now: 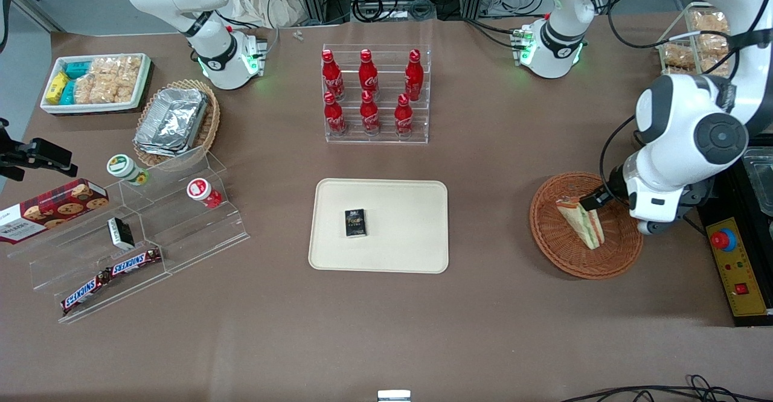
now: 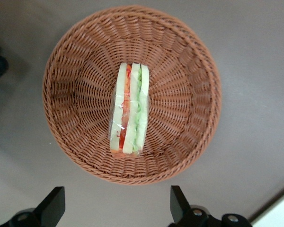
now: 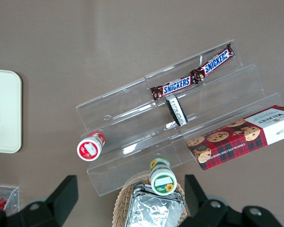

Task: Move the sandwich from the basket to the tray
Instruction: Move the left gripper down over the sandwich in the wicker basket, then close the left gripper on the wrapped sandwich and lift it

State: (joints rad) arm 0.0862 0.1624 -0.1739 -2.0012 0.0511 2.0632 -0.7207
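Sandwich (image 1: 583, 222): wrapped wedge, lying in basket (image 1: 552, 236), layers showing edge-on in wrist view (image 2: 128, 111) – pale bread, red-orange, green. I see it sitting roughly mid-basket, nothing touching it.

Basket (image 2: 189, 71): round reddish-brown wicker, on table toward working arm's end, well apart from tray.

Gripper (image 1: 595, 200): I've got it above the basket, over the rim; fingers (image 2: 52, 203) spread wide, holding nothing, not in contact w/ sandwich.

Tray (image 1: 416, 209): cream, rounded corners, mid-table, nearer front cam than bottle rack. One small black box (image 1: 356, 223) on it.

Bottle rack (image 1: 377, 97): clear acrylic, six red cola bottles in two rows.

Parked arm's end: clear stepped stand (image 1: 181, 233) w/ Snickers bars (image 1: 112, 278), two small tubs, small dark pkt; cookie box (image 1: 51, 206) beside it; tan basket w/ foil containers (image 1: 172, 121); white tray of snack pkts (image 1: 96, 82).
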